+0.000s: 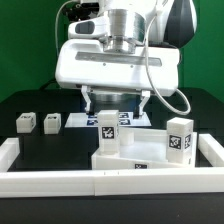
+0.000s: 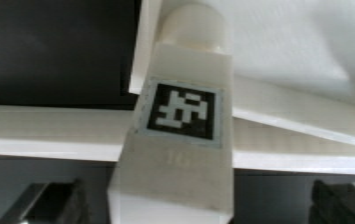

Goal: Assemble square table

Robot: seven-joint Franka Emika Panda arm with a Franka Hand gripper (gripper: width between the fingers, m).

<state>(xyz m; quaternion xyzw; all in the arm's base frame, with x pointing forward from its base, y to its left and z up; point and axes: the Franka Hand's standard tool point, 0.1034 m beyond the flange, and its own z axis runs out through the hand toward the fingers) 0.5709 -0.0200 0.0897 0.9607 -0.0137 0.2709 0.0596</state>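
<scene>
The white square panel (image 1: 150, 160) lies flat near the front wall. One tagged white leg (image 1: 107, 130) stands upright on the panel toward the exterior view's left. A second leg (image 1: 180, 136) stands upright at its right. Two more small legs (image 1: 24, 122) (image 1: 51, 121) lie on the black surface at the left. My gripper (image 1: 113, 108) hangs over the first leg, open and holding nothing. In the wrist view the leg (image 2: 183, 110) fills the middle, between the spread fingers of the gripper (image 2: 195, 200) and apart from both, with the panel (image 2: 49, 130) behind it.
The marker board (image 1: 82, 120) lies flat behind the legs. A low white wall (image 1: 50, 180) runs along the front, with side walls at the left (image 1: 8, 148) and the right (image 1: 212, 150) of the black surface.
</scene>
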